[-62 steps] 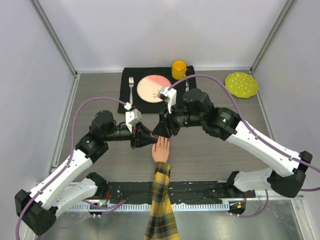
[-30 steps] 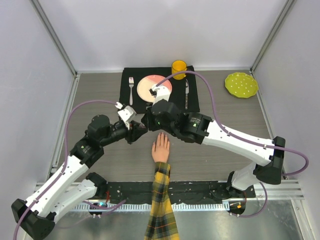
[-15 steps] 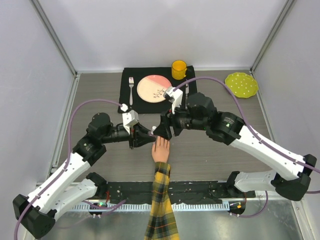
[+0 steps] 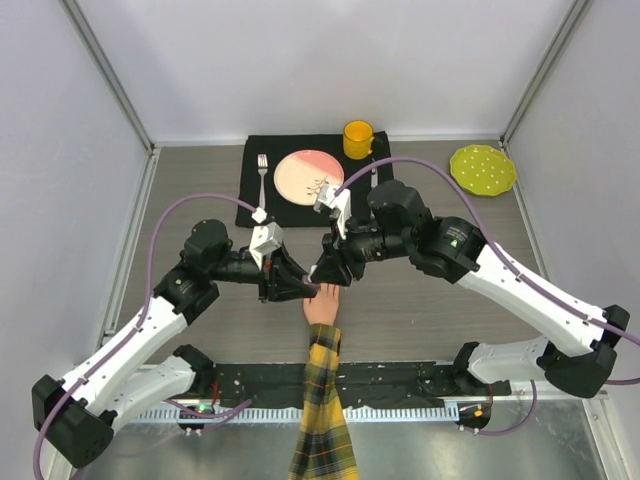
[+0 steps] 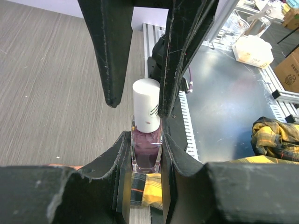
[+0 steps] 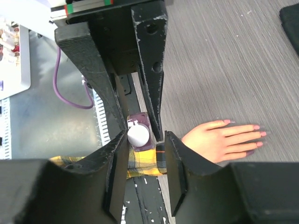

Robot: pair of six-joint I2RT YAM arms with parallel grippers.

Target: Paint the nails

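A small purple polish bottle [image 5: 146, 151] with a white cap [image 5: 147, 105] stands upright in my left gripper [image 5: 145, 140], which is shut on its glass body. My right gripper [image 6: 145, 139] is open and straddles the cap [image 6: 138, 135]. One finger touches the cap and the other stands off with a gap. The pale mannequin hand [image 6: 219, 140] lies flat beside them, its pink nails [image 6: 262, 134] showing in the right wrist view. From above, both grippers [image 4: 310, 280] meet over the fingers and hide the nails. The plaid sleeve [image 4: 322, 400] runs toward the near edge.
At the back lies a black placemat [image 4: 385, 200] with a pink plate [image 4: 300, 175], a fork [image 4: 263, 175] and a knife. A yellow mug [image 4: 358, 138] stands behind it. A green dotted plate [image 4: 483, 170] sits at the far right. A metal rail [image 4: 400, 385] lines the near edge.
A second ago the right gripper was swung left, beyond the bottle. It has come back and now straddles the cap. The left gripper kept hold of the bottle and shifted slightly nearer.
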